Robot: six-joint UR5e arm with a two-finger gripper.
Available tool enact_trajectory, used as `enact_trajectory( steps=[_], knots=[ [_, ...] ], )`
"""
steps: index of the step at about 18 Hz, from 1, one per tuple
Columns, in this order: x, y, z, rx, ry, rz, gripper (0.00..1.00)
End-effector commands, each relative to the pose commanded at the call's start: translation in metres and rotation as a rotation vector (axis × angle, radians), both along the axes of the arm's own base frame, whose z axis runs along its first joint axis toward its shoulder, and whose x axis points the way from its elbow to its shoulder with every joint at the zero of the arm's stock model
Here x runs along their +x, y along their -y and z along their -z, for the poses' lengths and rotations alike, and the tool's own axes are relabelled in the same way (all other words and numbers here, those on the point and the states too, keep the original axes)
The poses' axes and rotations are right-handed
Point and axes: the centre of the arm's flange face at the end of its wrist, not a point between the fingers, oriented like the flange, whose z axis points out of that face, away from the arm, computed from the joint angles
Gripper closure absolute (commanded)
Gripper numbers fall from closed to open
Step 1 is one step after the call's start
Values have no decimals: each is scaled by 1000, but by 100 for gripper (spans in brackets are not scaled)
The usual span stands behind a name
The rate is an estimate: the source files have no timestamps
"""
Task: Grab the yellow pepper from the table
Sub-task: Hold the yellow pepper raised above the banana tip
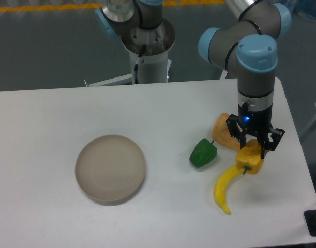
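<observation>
White table [163, 108] on grey floor. Gripper [254, 147] at right of frame, fingers spread, holding yellow pepper [250, 159] above tabletop. Banana [225, 185] lies below, toward pepper's lower left; stem points there.

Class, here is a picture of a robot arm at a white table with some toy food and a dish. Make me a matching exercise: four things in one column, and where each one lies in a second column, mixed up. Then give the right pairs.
Things
1. yellow pepper
2. green pepper
3. banana
4. round dish

Places
A. alone on the left part of the table
B. nearest the front edge, curving on the table below the yellow pepper
C. between the jaws of the gripper
D. between the dish and the gripper

Pairs: 1-C, 2-D, 3-B, 4-A
</observation>
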Motion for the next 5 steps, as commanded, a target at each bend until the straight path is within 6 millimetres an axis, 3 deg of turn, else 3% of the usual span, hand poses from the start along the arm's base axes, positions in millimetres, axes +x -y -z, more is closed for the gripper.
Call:
enact_trajectory(
  steps=[5],
  knots=[
    [1, 1, 3, -3, 3, 0, 66]
  ],
)
